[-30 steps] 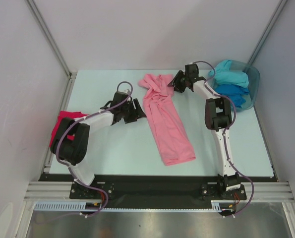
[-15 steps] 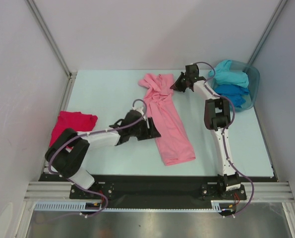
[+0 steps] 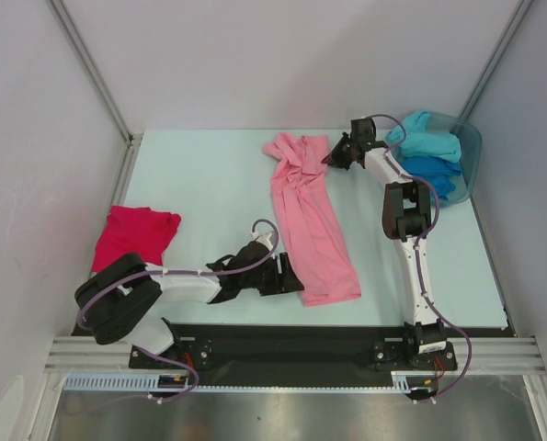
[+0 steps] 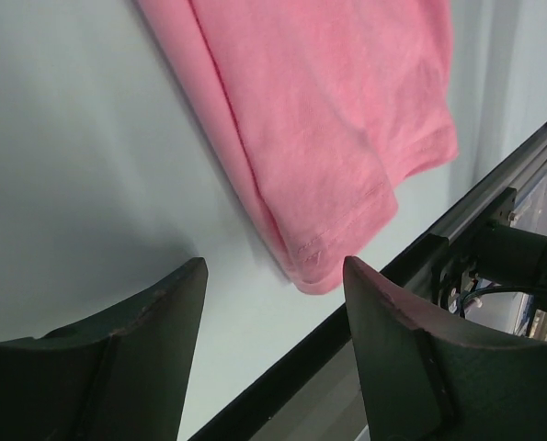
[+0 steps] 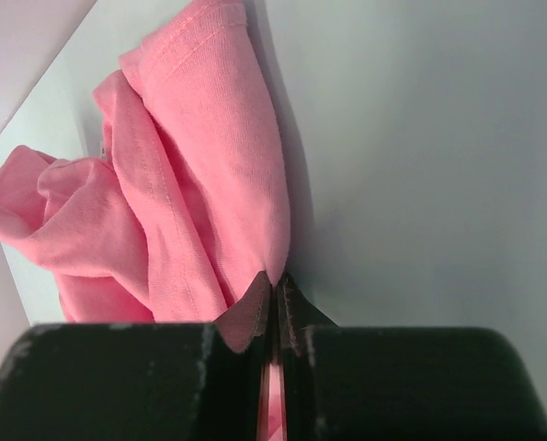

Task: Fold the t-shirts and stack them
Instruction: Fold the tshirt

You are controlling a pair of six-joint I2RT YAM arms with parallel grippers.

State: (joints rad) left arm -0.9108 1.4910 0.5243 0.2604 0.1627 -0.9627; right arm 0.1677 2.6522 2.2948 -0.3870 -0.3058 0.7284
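The light pink t-shirt (image 3: 310, 216) lies as a long strip down the middle of the table, bunched at its far end. My right gripper (image 3: 333, 156) is shut on the far right edge of the pink shirt (image 5: 199, 193), the cloth pinched between its tips. My left gripper (image 3: 291, 278) is open and empty, low over the table just left of the shirt's near corner (image 4: 333, 262). A crimson-magenta t-shirt (image 3: 133, 234) lies folded at the left edge. Turquoise (image 3: 427, 140) and blue (image 3: 431, 175) shirts sit in the tub.
The teal plastic tub (image 3: 471, 161) stands at the back right corner. The table's black front rail (image 3: 282, 333) runs just below the left gripper and also shows in the left wrist view (image 4: 438, 248). Grey walls close in both sides.
My left arm has swung from the middle left of the table down toward the near edge, ending beside the pink shirt's near corner. The right gripper has shifted slightly right with the cloth.
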